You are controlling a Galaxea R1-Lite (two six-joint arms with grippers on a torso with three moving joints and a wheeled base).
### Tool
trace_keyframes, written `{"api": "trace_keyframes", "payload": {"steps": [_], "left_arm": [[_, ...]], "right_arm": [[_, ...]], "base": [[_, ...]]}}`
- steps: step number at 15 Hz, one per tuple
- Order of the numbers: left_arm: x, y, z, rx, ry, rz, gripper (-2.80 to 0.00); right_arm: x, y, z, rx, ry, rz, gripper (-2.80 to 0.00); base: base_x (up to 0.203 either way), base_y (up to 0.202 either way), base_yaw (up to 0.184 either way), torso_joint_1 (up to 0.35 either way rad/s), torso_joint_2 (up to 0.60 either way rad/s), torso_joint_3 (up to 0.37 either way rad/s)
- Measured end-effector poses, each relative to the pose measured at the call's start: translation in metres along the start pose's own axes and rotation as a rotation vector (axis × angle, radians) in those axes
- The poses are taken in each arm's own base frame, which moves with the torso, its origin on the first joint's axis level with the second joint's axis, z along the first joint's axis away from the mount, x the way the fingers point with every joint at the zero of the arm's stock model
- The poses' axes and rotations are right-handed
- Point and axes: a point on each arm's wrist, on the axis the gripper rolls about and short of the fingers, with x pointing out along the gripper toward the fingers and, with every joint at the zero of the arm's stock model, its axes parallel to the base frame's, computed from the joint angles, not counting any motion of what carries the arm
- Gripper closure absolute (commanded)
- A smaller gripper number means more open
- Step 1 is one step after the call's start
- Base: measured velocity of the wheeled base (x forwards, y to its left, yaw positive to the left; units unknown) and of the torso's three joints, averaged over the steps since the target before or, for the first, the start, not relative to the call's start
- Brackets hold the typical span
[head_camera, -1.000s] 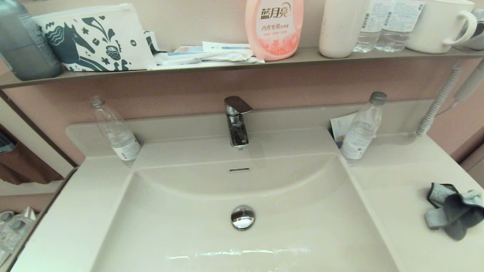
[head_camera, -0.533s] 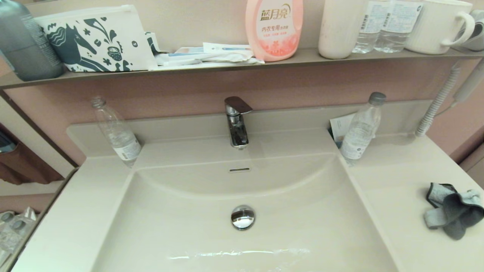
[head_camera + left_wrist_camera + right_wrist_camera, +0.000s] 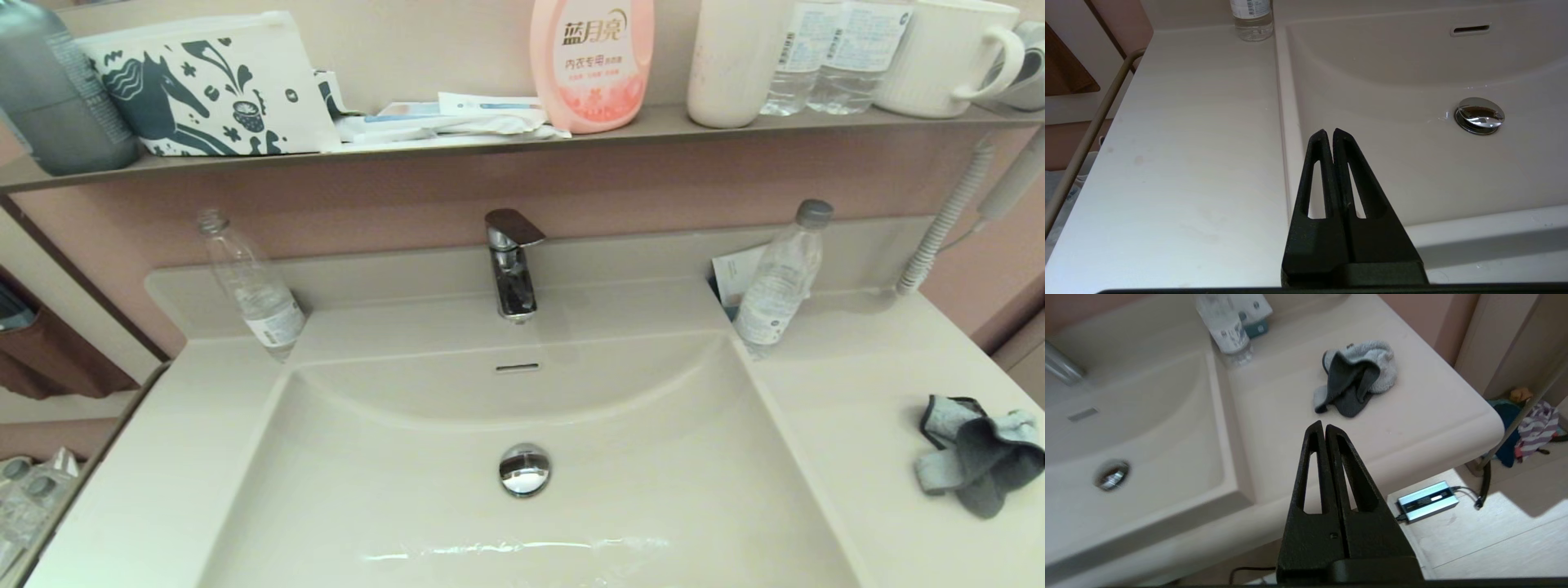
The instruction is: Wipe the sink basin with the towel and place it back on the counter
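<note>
From the head view the towel [image 3: 976,454] lies crumpled on the tabletop [image 3: 857,408] right of the sink basin [image 3: 408,506]; the left hand [image 3: 1329,131] hangs pressed together over the basin's rim; the right hand [image 3: 1321,424], fingers together, hovers near the towel, apart from it.

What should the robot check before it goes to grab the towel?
1. Towel lying free on the counter: ok, crumpled, nothing on it.
2. Right gripper open for grabbing: not ok, fingers are shut.
3. Right gripper at the towel: not ok, it sits back near the counter's front edge.
4. Sink basin free of objects: ok, only the drain plug.
5. Water bottle out of the way: ok, it stands behind, apart from the towel.
6. Left gripper parked: ok, shut, by the basin's left rim.
</note>
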Motion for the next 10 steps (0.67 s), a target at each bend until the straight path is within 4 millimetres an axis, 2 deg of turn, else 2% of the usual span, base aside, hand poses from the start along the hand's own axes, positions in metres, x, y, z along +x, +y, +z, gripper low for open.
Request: {"api": "trace_keyframes", "payload": {"steps": [6,8,10], "left_arm": [[0.0,0.0,0.0,-0.001,0.0,0.001,0.0],[0.0,0.0,0.0,-0.001,0.0,0.0,0.0],[0.0,0.0,0.0,-0.001,0.0,0.001,0.0]], "right_arm": [[0.065,-0.006,-0.076,-0.161,0.04,0.079,0.0],[0.077,-0.006,-0.089,-0.214,-0.021,0.15,0.0],[0.08,-0.006,-0.091,-0.248,-0.069,0.178,0.0]], "base": [[0.0,0.0,0.0,0.0,0.0,0.0],[0.0,0.0,0.0,0.0,0.0,0.0],[0.0,0.0,0.0,0.0,0.0,0.0]]}}
